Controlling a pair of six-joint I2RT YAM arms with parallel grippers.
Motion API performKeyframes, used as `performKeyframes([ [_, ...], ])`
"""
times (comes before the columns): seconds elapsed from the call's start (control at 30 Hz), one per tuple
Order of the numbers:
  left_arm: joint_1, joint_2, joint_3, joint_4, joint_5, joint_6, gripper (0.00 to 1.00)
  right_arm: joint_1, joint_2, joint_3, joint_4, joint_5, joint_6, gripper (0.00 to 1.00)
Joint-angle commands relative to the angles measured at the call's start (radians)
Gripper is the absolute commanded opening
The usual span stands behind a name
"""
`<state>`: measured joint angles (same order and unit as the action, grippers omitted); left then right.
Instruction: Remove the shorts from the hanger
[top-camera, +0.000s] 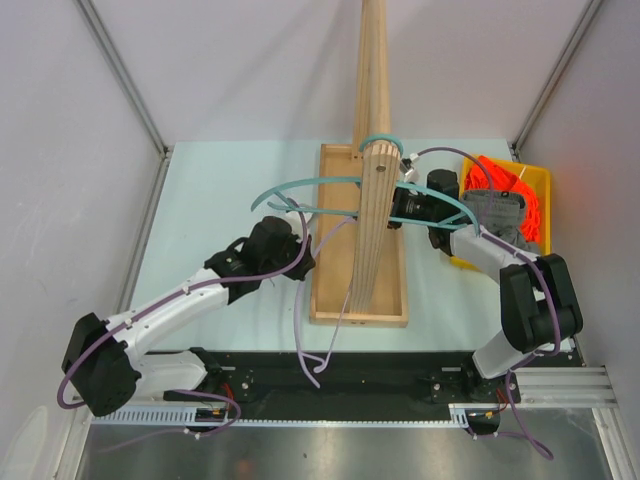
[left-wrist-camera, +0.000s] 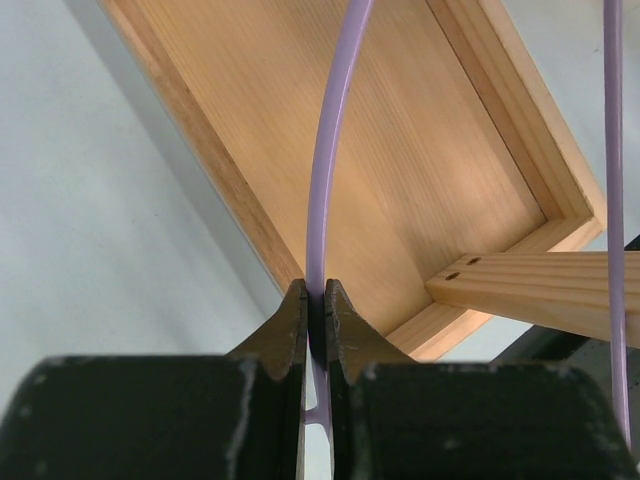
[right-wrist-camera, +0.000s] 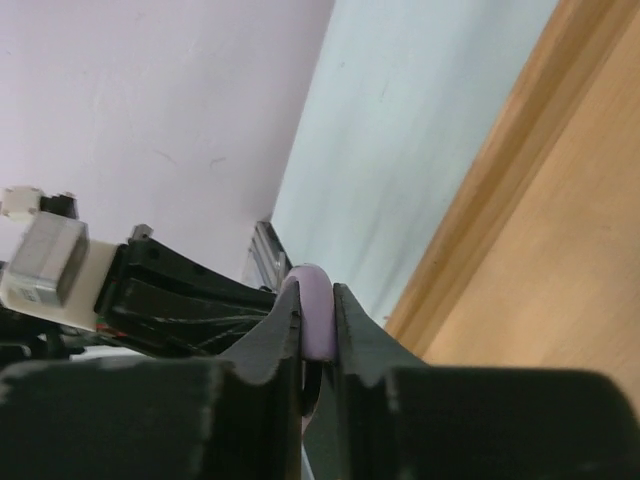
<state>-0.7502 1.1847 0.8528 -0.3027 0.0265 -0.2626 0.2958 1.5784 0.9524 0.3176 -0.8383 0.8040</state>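
Note:
The orange-red shorts (top-camera: 500, 180) and the dark grey shorts (top-camera: 497, 212) lie crumpled in a yellow bin (top-camera: 541, 182) at the right. A thin lavender hanger (top-camera: 300, 335) is bare and slants down across the wooden stand's near left corner. My left gripper (top-camera: 308, 258) is shut on its rod, which runs up between the fingers in the left wrist view (left-wrist-camera: 330, 150). My right gripper (top-camera: 395, 208) reaches left behind the post. Its jaws are shut on a rounded lavender end of the hanger (right-wrist-camera: 318, 305). Which part of the hanger that is, I cannot tell.
A wooden stand with a shallow tray base (top-camera: 330, 300) and a tall post (top-camera: 372, 80) stands mid-table. A bare teal hanger (top-camera: 300, 185) hooks over the post's top. Grey walls close in both sides. The arms' bases sit on a black rail (top-camera: 330, 385) at the near edge.

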Motion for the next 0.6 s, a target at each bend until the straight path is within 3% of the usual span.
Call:
performKeyframes([
  [0.0,-0.044,-0.034,0.014,0.063,0.095,0.008,0.00,0.009,0.005,-0.033,0.084,0.041,0.012,0.00],
  [0.27,-0.043,-0.020,0.074,-0.027,0.013,-0.047,0.05,0.003,-0.054,-0.110,0.143,0.130,0.041,0.00],
  [0.33,-0.043,-0.025,0.078,-0.030,0.004,-0.061,0.15,-0.007,-0.066,-0.132,0.196,0.128,0.076,0.00],
  [0.37,-0.043,-0.037,0.077,-0.029,-0.002,-0.082,0.30,-0.012,-0.072,-0.139,0.207,0.127,0.087,0.00],
  [0.47,-0.028,-0.083,0.063,-0.019,-0.011,-0.118,0.51,-0.035,-0.109,-0.159,0.221,0.140,0.103,0.00],
  [0.57,0.003,-0.134,0.039,0.000,0.010,-0.142,0.63,-0.072,-0.147,-0.176,0.222,0.143,0.109,0.00],
])
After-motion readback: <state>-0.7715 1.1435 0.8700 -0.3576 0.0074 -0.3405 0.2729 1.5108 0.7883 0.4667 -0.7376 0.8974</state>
